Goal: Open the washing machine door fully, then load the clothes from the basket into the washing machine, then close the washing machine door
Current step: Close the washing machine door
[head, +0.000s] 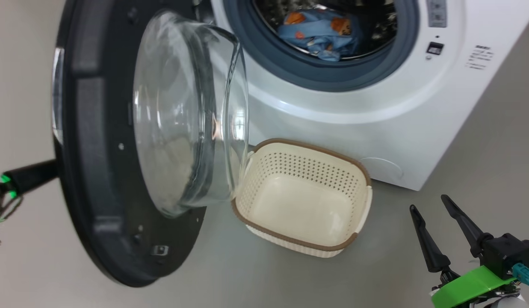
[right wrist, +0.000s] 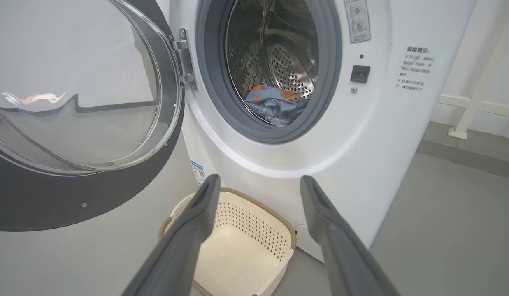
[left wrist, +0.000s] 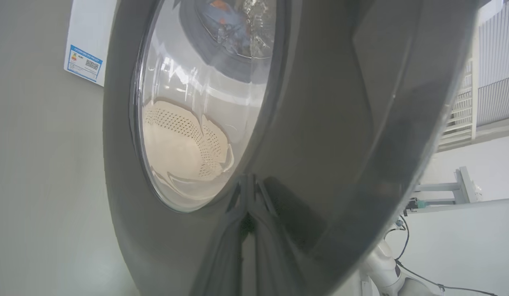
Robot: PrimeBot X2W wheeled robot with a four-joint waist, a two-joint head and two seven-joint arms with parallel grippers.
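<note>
Clothes [head: 320, 32] are in the washing machine [head: 375, 128], right at the drum's front lip. The basket [head: 307, 147] sits empty on the floor by the open door [head: 97, 171]. Our left gripper [left wrist: 248, 234], fingers pressed together, leans on the door's outer face. The right gripper [head: 431, 209] is spread, holding nothing. Our worry: the tips skid off that glossy rim, or the seal pinches the fabric.

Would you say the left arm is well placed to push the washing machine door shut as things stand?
Probably yes: the left gripper, shut, is behind the open washing machine door, at its glossy outer rim, with nothing between them.
</note>
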